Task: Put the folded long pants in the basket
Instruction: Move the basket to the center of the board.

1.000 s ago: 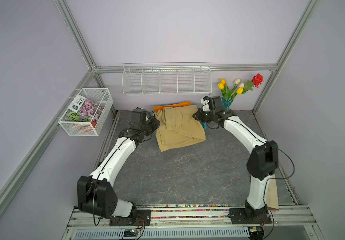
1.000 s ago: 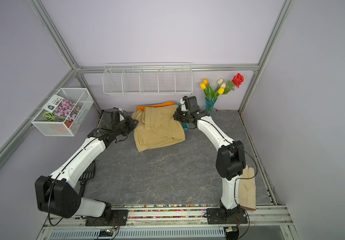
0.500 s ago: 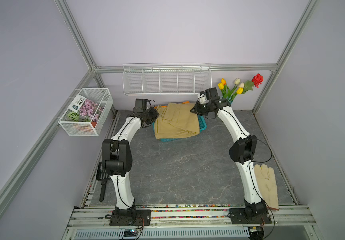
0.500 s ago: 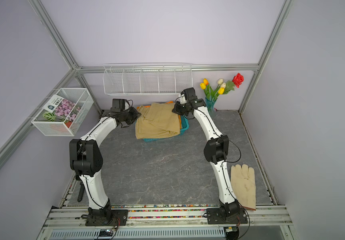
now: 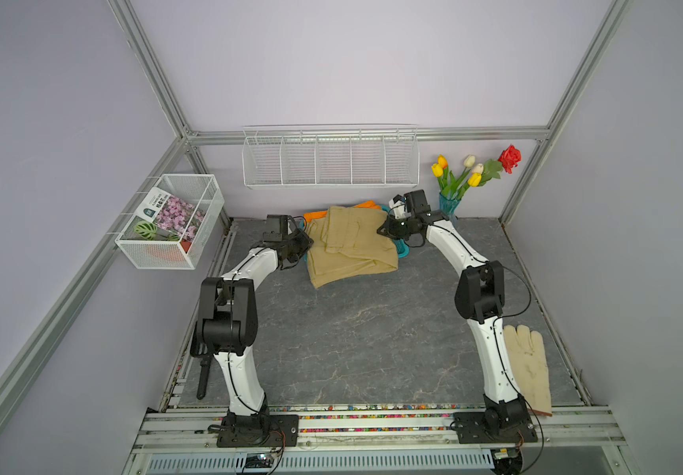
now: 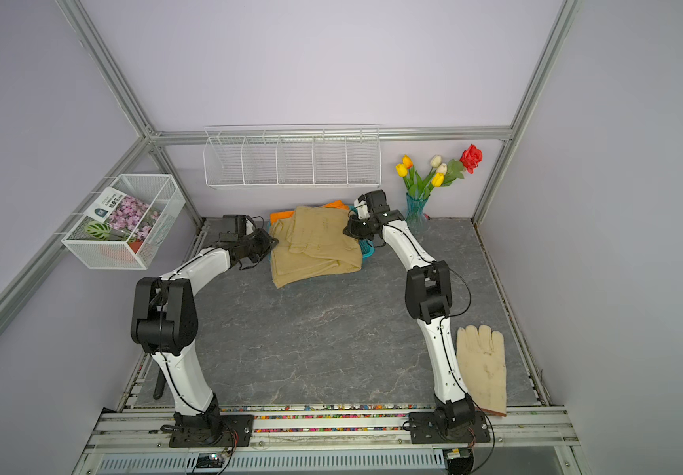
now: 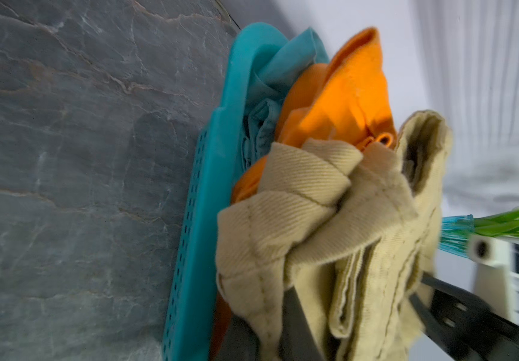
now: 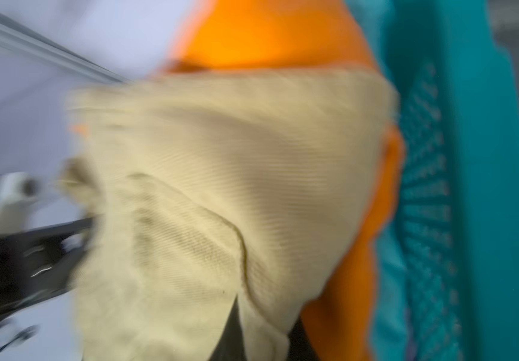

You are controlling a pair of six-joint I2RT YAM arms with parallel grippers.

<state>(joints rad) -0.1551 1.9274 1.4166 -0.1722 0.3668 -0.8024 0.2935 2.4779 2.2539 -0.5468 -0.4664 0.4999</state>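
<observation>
Khaki pants point(image 5: 348, 242) have sagged forward off the basket point(image 5: 402, 249). Left end effector point(image 5: 308, 243) and right end effector point(image 5: 381, 229) pinch opposite edges of the limp cloth slung between them.

Surface: a grey, marble-veined table point(image 5: 352, 337) is lying flat across the floor of the cell.
Back middle: the turquoise basket point(image 5: 402, 249) is sitting on it near the rear wall.
Over the basket: the khaki pants point(image 5: 352, 246) are spilling forward towards the table; touching or not, hard to tell.
Back right: a blue vase point(image 5: 449, 204) is standing upright.
Front right: a cream glove point(image 5: 528, 366) is lying flat, fingers pointing at the rear wall.
Left edge: a black tool point(image 5: 204, 376) is lying along the rim.
</observation>
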